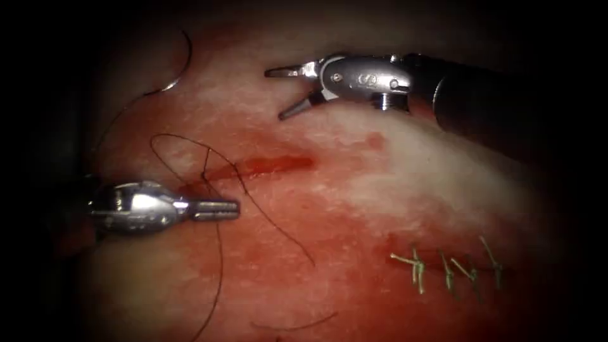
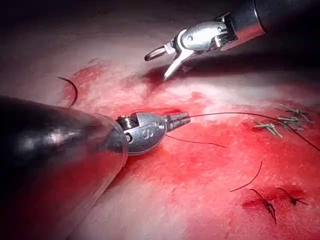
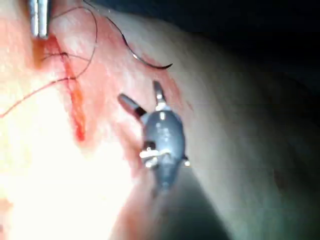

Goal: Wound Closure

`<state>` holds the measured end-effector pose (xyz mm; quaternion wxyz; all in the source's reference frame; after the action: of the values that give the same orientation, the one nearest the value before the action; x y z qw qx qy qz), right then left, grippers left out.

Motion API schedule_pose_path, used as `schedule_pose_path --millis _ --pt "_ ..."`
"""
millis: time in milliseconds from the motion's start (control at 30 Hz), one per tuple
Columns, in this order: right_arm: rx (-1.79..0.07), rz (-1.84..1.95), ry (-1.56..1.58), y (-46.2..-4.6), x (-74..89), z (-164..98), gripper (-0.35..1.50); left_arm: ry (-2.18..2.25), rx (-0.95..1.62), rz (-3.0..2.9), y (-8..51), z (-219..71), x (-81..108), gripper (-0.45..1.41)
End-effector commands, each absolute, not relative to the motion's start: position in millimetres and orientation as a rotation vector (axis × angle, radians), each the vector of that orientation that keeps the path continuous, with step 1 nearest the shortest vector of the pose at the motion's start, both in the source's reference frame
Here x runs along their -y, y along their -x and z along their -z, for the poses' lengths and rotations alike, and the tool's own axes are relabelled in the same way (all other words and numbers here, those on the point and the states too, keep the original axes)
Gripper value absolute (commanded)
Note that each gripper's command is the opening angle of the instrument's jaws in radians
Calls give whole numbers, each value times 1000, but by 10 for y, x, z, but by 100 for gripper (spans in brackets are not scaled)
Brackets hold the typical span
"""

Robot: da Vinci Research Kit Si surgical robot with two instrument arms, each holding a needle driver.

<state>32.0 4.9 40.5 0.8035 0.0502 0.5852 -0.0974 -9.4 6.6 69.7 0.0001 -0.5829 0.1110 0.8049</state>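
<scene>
A: Your left arm's steel needle driver point(image 1: 218, 208) comes in low from the left, lying almost flat over the pale pink pork-belly tissue point(image 1: 392, 183), jaws pressed together. It sits just below the left end of the short red cut point(image 1: 272, 166). From the left wrist view a strand of the thin dark thread point(image 1: 218, 266) runs straight out from those jaw tips, so they look clamped on thread.

B: And your right arm's silver needle driver point(image 1: 288, 92)?

A: Reaching in from the upper right, well above the cut, jaws spread wide, gripping nothing.

B: Where's your needle?

A: The curved dark steel needle point(image 1: 179, 66) lies free on the tissue at the upper left, well apart from both tools, neither tool on it. I can't tell whether its tip bites the surface.

B: Anything in your way?

A: Thread loops over the cut's left end and trails down across the tissue in front of your left tool. Red fluid point(image 1: 253, 253) stains the tissue around and below the cut.

B: Counts?

A: Two tools, one needle, one open cut, and about four pale greenish stitches point(image 1: 446, 266) in a row at the lower right.
</scene>
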Motion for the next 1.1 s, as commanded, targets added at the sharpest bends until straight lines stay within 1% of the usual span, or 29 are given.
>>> schedule_pose_path --millis 33,333,567,833,1100 --pt "-1263 174 -159 -330 -47 -410 -35 1840 -360 -2566 103 -705 -68 -45" --pt "-1304 65 -300 -357 -35 -426 -35 1807 -366 -2731 138 -706 -74 -45" --pt "-1345 11 -425 -381 -21 -446 -35 1798 -357 -2834 180 -708 -78 -45" --pt "-1362 -15 -624 -400 -5 -451 -35 1800 -340 -2886 190 -714 -74 -45" --pt "-1373 -32 -799 -440 1 -435 -35 1811 -319 -2938 205 -735 -67 -45"
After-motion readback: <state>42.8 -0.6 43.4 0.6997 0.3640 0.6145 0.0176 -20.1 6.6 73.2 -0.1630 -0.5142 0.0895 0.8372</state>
